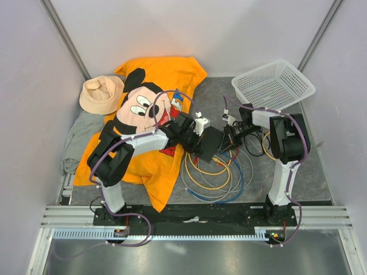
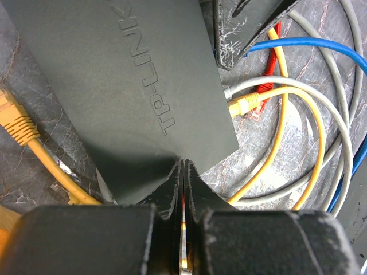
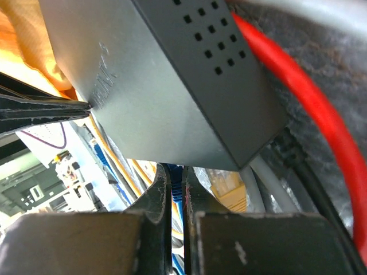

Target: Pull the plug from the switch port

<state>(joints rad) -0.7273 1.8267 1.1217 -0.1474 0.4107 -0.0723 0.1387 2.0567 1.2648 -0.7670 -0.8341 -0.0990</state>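
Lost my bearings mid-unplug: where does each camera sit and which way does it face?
Top: above, behind the bases, looking down on the table; both arms show, left gripper and right gripper at the switch.
Left wrist: on the left arm, along its shut fingers at the switch's lettered top and cables.
Right wrist: on the right arm, past its shut fingers at the switch's vented side.
Shared: all see the switch; right wrist also shows left fingertips.
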